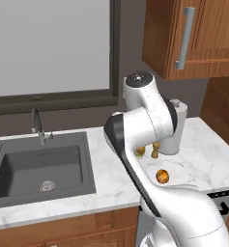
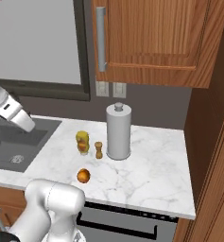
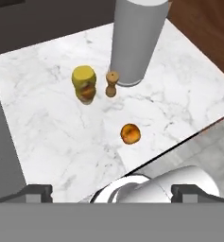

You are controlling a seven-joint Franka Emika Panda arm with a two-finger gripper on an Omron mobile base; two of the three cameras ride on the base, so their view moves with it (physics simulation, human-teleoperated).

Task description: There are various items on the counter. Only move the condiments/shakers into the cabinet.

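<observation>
On the white marble counter (image 2: pixel 151 165) a slim yellow bottle (image 2: pixel 82 142) (image 3: pixel 84 82) (image 1: pixel 140 151) stands next to a small wooden shaker (image 2: pixel 99 150) (image 3: pixel 112 83) (image 1: pixel 155 150). A tall grey canister (image 2: pixel 118 131) (image 3: pixel 134 40) (image 1: pixel 178 132) stands just beyond the shaker. An orange fruit (image 2: pixel 83 176) (image 3: pixel 130 133) (image 1: pixel 162 176) lies nearer the front edge. The wooden cabinet (image 2: pixel 151 38) (image 1: pixel 207 34) hangs above with its door shut and a grey bar handle (image 2: pixel 100 38) (image 1: pixel 184 37). My gripper (image 3: pixel 116 193) hovers high above the counter, open, with nothing between its fingers.
A dark grey sink (image 1: pixel 41 166) (image 2: pixel 9 146) with a faucet (image 1: pixel 37 126) is set into the counter to the left. A window (image 1: pixel 48 43) fills the wall behind it. A wooden side panel (image 2: pixel 205 142) bounds the counter on the right.
</observation>
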